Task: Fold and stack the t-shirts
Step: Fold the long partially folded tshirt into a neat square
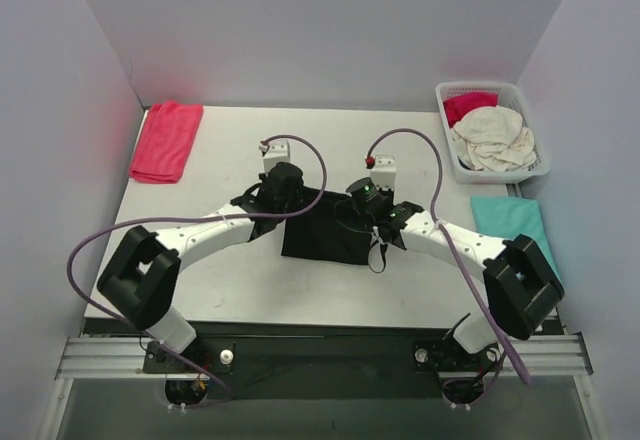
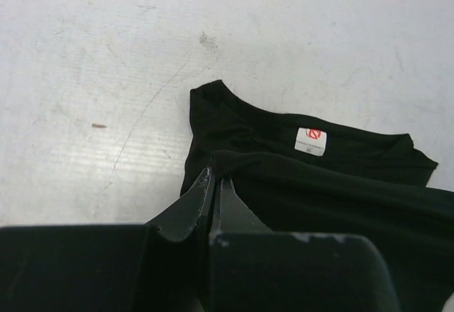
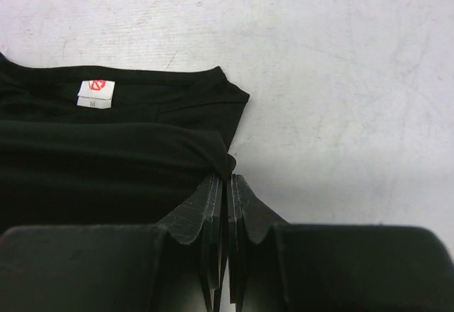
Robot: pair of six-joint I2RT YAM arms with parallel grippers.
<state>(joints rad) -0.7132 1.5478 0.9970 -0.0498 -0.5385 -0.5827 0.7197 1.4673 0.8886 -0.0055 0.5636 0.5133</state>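
Note:
A black t-shirt [image 1: 322, 230] lies partly folded on the middle of the table, its white neck label [image 2: 310, 141] facing up. My left gripper [image 2: 216, 179] is shut on the left end of the shirt's folded-over edge. My right gripper [image 3: 227, 178] is shut on the right end of that same edge, beside the collar [image 3: 213, 85]. In the top view the left gripper [image 1: 283, 188] and the right gripper [image 1: 366, 200] stand over the shirt's far corners. A red t-shirt [image 1: 166, 140] lies folded at the far left. A teal t-shirt [image 1: 510, 222] lies at the right edge.
A white lattice basket [image 1: 540, 160] at the far right holds a cream shirt [image 1: 492, 140] and a red one [image 1: 468, 106]. White walls close in the table on three sides. Purple cables [image 1: 300, 145] loop above both wrists.

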